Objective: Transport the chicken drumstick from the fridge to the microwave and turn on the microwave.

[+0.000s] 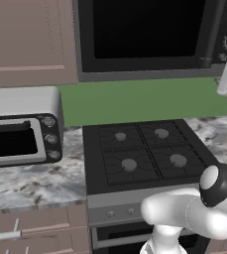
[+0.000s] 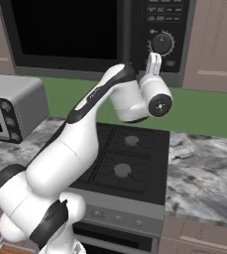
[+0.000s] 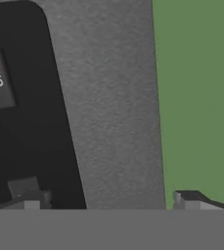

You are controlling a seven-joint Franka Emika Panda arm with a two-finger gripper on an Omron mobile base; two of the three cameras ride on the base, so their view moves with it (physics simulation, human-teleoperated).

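End effector [image 2: 154, 59] open at microwave [image 2: 85, 34] control strip [image 2: 165, 30]

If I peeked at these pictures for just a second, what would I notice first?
Probably the big white robot arm, stretching up from the floor in front of the black stove. Its tool is right up against the microwave control strip, just below the round dial. You might also spot the silver toaster oven sitting on the marble counter to the left of the stove.
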